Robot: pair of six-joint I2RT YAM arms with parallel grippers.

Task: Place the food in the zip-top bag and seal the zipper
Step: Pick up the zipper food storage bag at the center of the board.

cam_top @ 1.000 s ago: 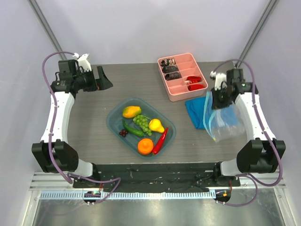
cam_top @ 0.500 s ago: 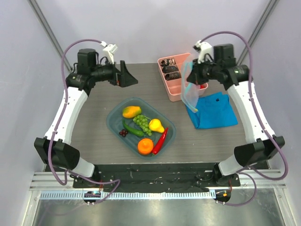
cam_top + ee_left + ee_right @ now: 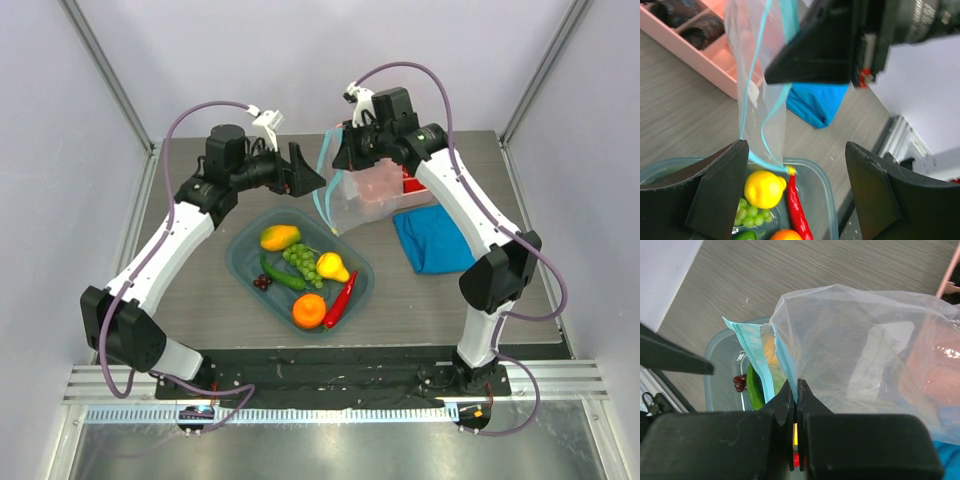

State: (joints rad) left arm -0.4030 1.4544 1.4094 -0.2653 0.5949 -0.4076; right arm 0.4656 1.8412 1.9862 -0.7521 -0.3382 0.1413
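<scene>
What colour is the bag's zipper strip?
Light blue; the zipper strip shows best in the right wrist view.

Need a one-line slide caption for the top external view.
Right gripper holds the zip-top bag hanging by its mouth near the teal tray of toy food, open left gripper facing it.

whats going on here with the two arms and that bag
The right claw is shut on the mouth edge of the zip-top bag and holds it in the air near the teal tray. The open left claw faces the bag's zipper. All the food lies in the tray, none bagged yet.
</scene>
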